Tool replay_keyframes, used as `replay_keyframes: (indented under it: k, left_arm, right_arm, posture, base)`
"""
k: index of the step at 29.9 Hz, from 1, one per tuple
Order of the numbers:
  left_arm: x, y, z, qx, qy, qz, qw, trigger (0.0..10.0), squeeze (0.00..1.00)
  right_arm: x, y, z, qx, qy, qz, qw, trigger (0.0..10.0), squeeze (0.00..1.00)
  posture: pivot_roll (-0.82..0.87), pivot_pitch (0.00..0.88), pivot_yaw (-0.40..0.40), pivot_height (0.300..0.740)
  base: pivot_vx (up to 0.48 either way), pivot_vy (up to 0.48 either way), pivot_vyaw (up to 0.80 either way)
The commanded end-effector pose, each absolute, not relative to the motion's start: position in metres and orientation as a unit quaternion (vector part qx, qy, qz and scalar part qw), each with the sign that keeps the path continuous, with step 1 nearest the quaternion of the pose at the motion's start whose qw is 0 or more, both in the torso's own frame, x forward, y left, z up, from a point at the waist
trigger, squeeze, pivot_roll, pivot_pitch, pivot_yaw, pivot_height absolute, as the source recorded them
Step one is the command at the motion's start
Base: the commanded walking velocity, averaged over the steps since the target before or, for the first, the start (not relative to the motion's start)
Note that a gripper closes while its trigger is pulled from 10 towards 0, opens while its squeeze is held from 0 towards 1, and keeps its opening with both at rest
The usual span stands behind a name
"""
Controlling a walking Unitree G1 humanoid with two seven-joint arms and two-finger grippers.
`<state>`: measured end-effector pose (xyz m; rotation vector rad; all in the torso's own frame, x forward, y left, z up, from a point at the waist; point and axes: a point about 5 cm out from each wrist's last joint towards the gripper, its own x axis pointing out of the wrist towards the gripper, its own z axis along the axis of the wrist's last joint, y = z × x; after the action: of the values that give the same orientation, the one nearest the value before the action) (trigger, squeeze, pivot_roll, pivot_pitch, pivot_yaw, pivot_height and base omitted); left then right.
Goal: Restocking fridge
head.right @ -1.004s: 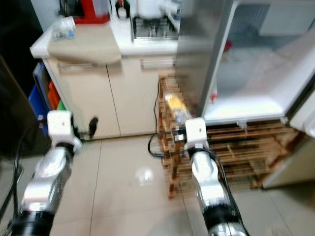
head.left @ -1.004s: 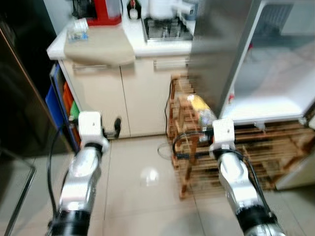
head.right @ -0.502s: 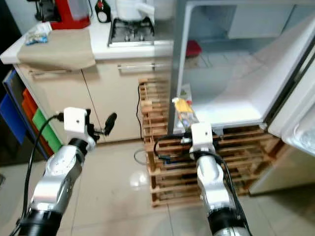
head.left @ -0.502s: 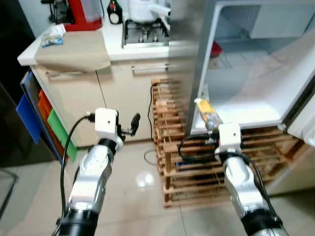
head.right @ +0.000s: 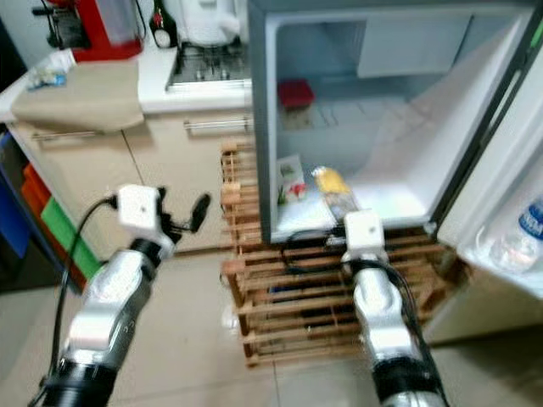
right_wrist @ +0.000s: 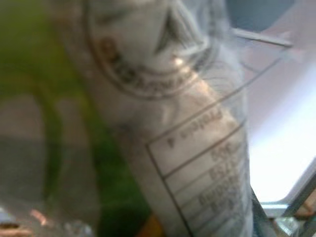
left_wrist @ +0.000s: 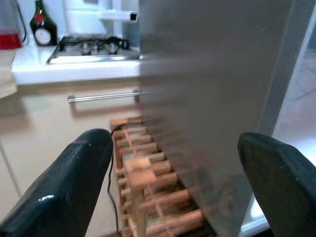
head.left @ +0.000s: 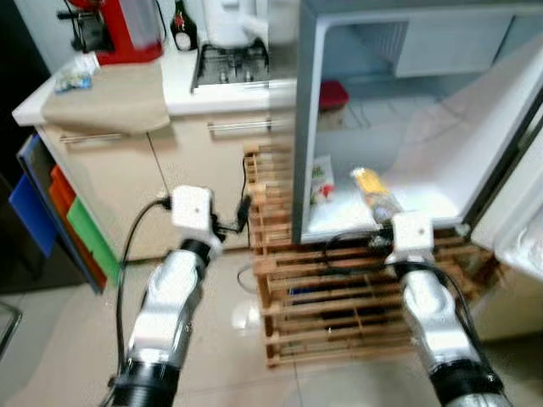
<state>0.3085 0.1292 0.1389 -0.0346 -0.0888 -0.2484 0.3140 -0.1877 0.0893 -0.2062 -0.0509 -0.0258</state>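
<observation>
A small white fridge with a grey side panel stands open on a slatted wooden pallet rack over a pale tiled floor. Its door swings out to the robot's right, with a clear plastic bottle standing in the door shelf.

The right gripper reaches toward the fridge's bottom shelf and is clamped on a clear plastic food packet with yellow contents, which sticks up and forward from the fingers, its far end over the white floor of the fridge compartment. In the right wrist view the packet sits very close to the lens, showing a round printed emblem and a nutrition table.

Inside the fridge, a small packet with a green and red label leans against the left inner wall on the bottom shelf, and a red lidded container sits on the shelf above it.

The left gripper is held out in front of the cream kitchen cabinet, near the pallet rack's left edge; in the left wrist view its black fingers are spread wide apart with nothing between them.

On the white counter are a steel gas hob, a beige cloth, a red appliance and a dark bottle.
</observation>
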Motion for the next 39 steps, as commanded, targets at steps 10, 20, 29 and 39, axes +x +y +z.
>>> replay_keyframes:
  k: [10,20,29,39]
  left_arm:
    - [0.307,0.128,0.144,-0.003,-0.057,-0.132,0.990,10.0,0.00]
    - [0.312,0.137,0.169,0.022,-0.060,-0.184,0.981,10.0,0.00]
    - [0.294,0.115,0.162,0.014,-0.049,-0.238,0.970,10.0,0.00]
    - [0.269,0.098,0.167,0.021,-0.045,-0.284,0.958,10.0,0.00]
  right_arm:
    - [0.321,-0.178,0.097,-0.077,-0.035,-0.003,0.996,0.0,0.00]
    - [0.357,-0.139,0.126,0.011,-0.016,0.047,0.999,0.0,0.00]
    - [0.360,-0.114,0.116,-0.208,-0.023,0.115,0.971,0.0,0.00]
    - [0.372,-0.110,0.133,-0.414,-0.108,0.051,0.902,0.0,0.00]
  posture:
    - [-0.12,0.000,0.049,0.740]
    - [-0.08,0.000,0.034,0.740]
    - [-0.05,0.000,-0.005,0.740]
    - [0.01,0.045,0.002,0.740]
  base:
    - [0.000,-0.439,0.00]
    - [0.000,0.000,0.00]
    - [0.000,0.000,0.00]
    - [0.000,0.000,0.00]
